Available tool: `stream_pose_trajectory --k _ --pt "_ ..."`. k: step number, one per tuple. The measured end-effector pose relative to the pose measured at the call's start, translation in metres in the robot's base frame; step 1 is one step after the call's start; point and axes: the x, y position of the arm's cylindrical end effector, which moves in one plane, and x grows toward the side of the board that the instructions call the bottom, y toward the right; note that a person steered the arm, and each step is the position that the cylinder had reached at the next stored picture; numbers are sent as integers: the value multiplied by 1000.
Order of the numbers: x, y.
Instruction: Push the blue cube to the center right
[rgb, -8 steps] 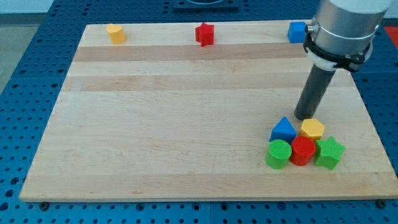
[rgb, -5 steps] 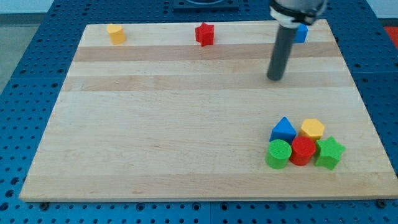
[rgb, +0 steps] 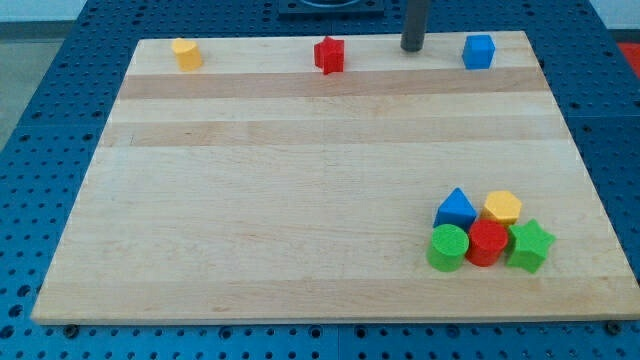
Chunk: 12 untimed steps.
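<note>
My tip (rgb: 412, 47) rests at wooden worktop (rgb: 300, 200) top edge; no jaws on this rod, so none to report. Blue cube (rgb: 479, 51) sits just right of tip, apart from it. Red star block (rgb: 329, 55) lies left of tip, yellow block (rgb: 185, 53) farther left. Well below tip, toward view's bottom right: cluster of blue triangular block (rgb: 456, 209), yellow hexagonal block (rgb: 502, 207), green cylinder (rgb: 449, 247), red cylinder (rgb: 487, 242), green star block (rgb: 530, 245).
</note>
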Motion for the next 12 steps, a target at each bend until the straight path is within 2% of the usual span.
stream_pose_trajectory --k 3,8,11,12 --pt "2 78" --pt "88 82" --pt "91 104" --pt "115 102"
